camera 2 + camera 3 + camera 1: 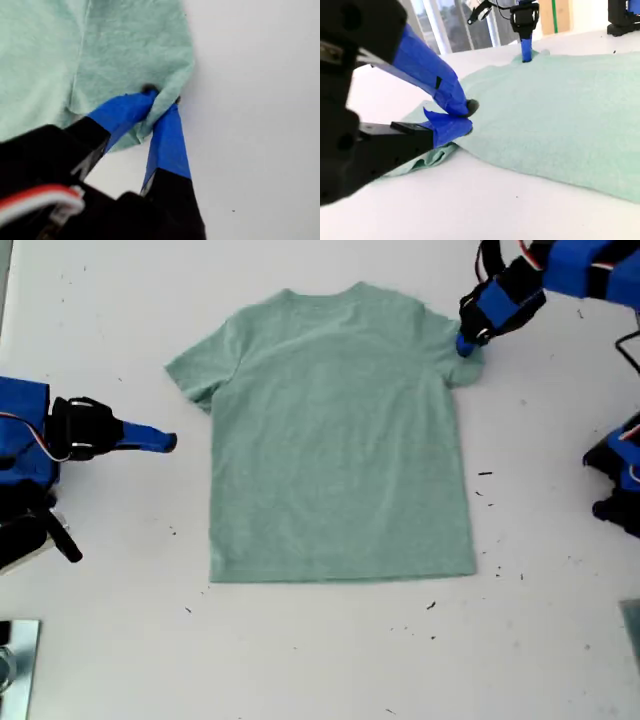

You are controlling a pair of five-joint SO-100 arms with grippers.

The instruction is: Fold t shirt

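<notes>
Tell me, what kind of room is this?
Probably a robotics lab or workshop bench. Two blue arms flank a scuffed white table holding only a t shirt, my first end effector pinches its sleeve, and large windows stand behind.

White table; bright windows

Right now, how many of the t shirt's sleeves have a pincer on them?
1. My first pincer pinches the sleeve at the exterior view's right. The other sleeve lies free; my second pincer is shut just beside the t shirt.
</notes>
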